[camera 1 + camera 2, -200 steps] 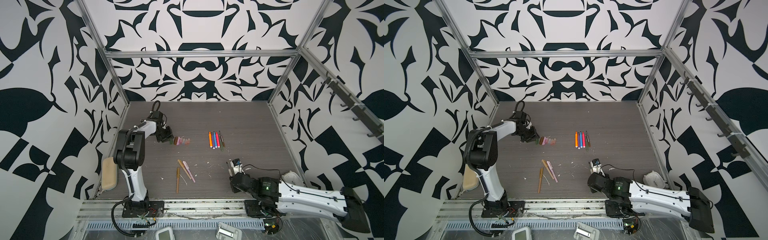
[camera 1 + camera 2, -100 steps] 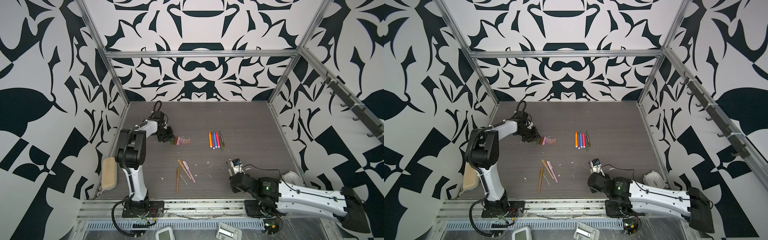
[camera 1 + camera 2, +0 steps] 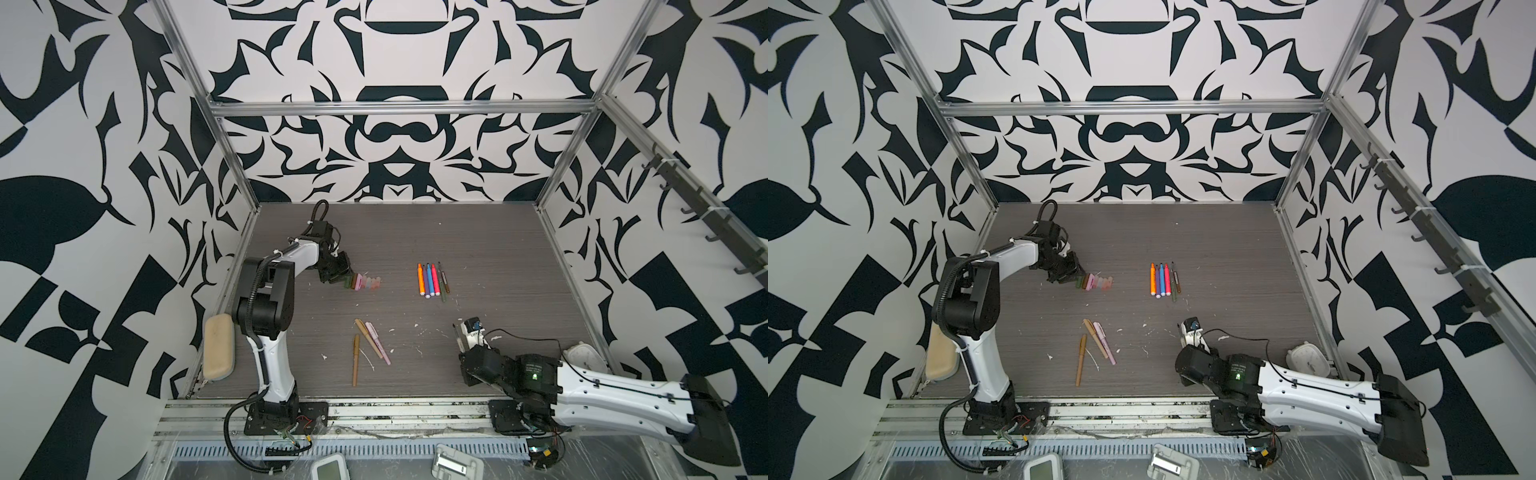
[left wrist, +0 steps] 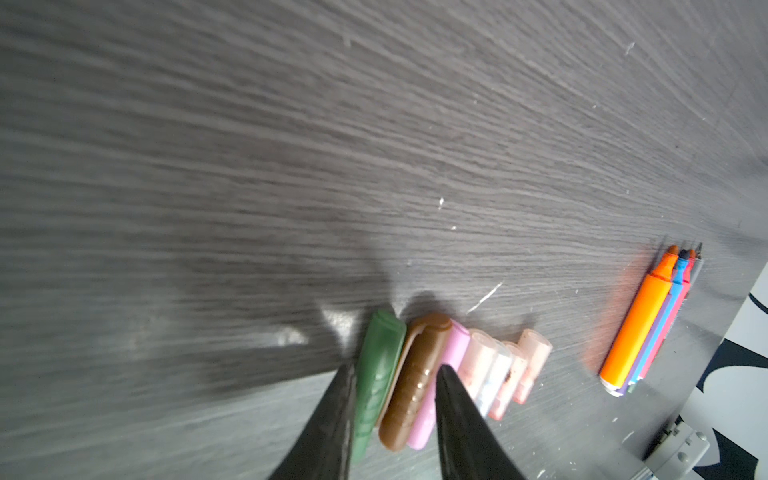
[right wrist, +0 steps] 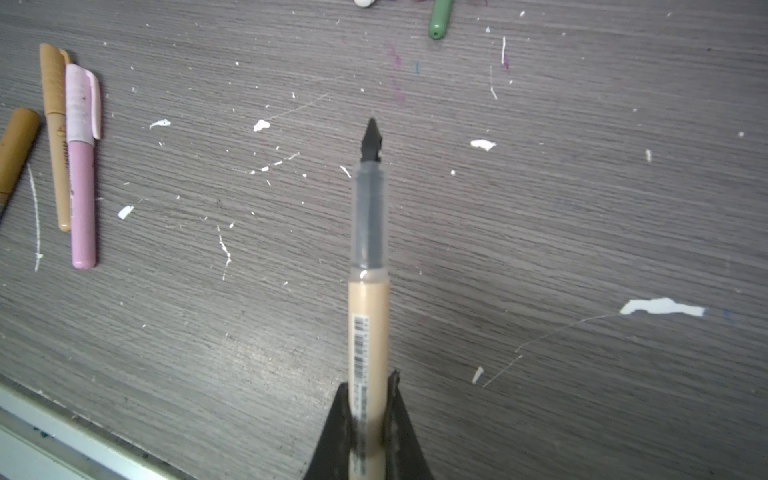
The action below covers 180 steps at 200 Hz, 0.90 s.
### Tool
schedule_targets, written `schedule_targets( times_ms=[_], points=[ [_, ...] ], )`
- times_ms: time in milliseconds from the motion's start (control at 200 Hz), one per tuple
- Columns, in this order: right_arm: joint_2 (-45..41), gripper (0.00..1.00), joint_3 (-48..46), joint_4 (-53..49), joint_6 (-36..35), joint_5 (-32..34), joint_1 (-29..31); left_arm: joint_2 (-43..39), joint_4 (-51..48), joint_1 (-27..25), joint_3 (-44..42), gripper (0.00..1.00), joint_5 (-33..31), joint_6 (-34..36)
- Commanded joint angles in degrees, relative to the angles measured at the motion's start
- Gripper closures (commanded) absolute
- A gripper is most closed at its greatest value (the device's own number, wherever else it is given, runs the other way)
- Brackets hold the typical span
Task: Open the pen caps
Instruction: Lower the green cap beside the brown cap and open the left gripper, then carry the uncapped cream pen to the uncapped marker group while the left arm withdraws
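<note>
**Left jaws around two caps, right arm gripping a bare pen**

In both top views, the left gripper [image 3: 338, 276] [image 3: 1069, 276] sat low at the left end of the caps [image 3: 363, 283] [image 3: 1096, 282], a tight row at 10 o'clock on the table [image 3: 498, 249]. The markers [image 3: 430, 279] lay at 2 o'clock and three capped pens [image 3: 368, 343] at 7 o'clock. The right gripper [image 3: 460, 338] [image 3: 1183, 334] hung at 4 o'clock.

In the left wrist view, the left gripper's [image 4: 397, 368] jaws stood partly apart, straddling the green cap [image 4: 378, 374] and brown cap [image 4: 419, 353]. A pink cap [image 4: 453, 340] and clear ones followed, all touching.

In the right wrist view, the right gripper [image 5: 369, 382] was clamped tight on a tan pen [image 5: 369, 299], uncapped, with its black tip [image 5: 371, 139] bare above the table.
</note>
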Motion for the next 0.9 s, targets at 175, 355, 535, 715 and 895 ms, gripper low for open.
schedule_targets(
  times_ms=[175,355,535,715,895],
  points=[
    [-0.6,1.00,0.4,0.6,-0.5,1.0,-0.5,-2.0,-4.1,-0.2,1.1,0.64,-2.4,0.0],
    [-0.6,1.00,2.3,0.6,-2.8,-1.1,-3.2,-7.1,-5.3,-0.1,0.7,0.64,-3.4,-0.2],
    [0.2,1.00,4.7,3.1,-8.4,-8.2,-12.1,-18.0,-7.1,-0.2,0.9,0.64,-1.7,-0.9],
    [6.0,1.00,8.1,8.0,-14.6,-21.9,-26.1,-33.2,-6.6,-0.2,-4.3,0.62,3.7,-0.4],
    [16.0,1.00,13.5,13.0,-20.0,-29.3,-38.8,-47.6,-10.5,0.0,-8.9,0.55,5.1,1.4]
  ],
)
